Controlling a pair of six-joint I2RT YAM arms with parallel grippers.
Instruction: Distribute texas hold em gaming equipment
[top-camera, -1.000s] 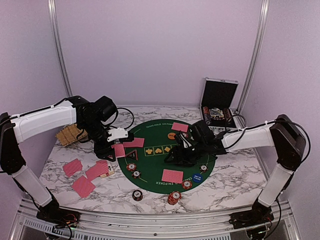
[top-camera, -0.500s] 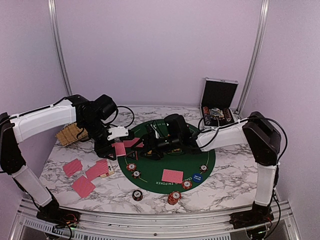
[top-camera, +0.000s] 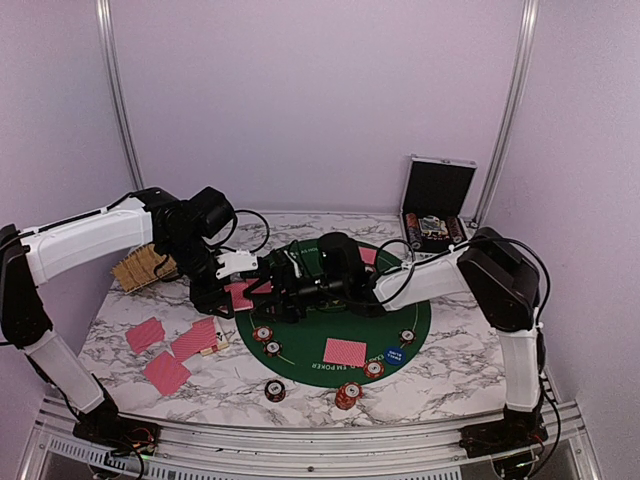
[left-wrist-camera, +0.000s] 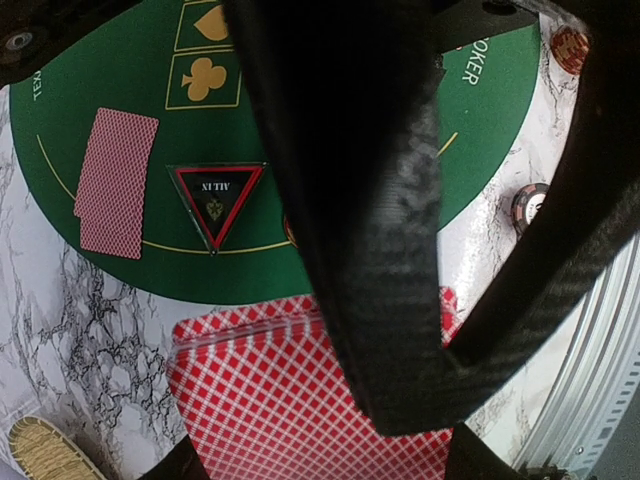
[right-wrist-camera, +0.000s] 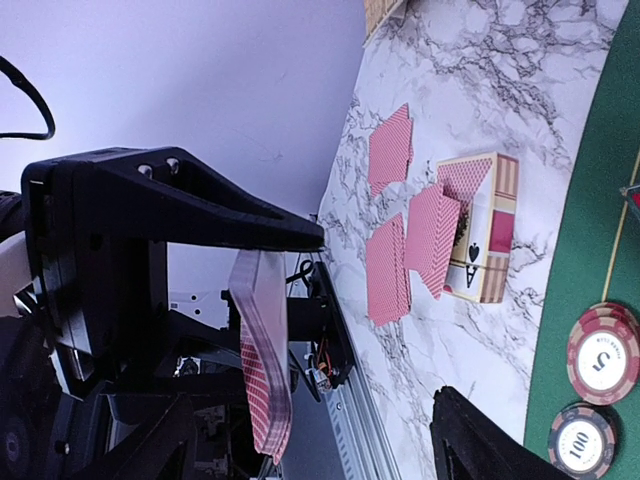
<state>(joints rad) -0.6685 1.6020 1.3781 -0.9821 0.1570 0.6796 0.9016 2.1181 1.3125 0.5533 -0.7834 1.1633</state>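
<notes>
At right wrist — card deck (right-wrist-camera: 263, 365) seen edge-on

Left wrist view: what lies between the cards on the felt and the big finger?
The triangle marker, flat on the felt; the left wrist view shows it.

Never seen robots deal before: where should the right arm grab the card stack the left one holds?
Probably the free end of the card stack, sticking out past the left fingers. It faces the right fingers edge-on, so come straight in from the mat side, one finger on each broad face.
</notes>
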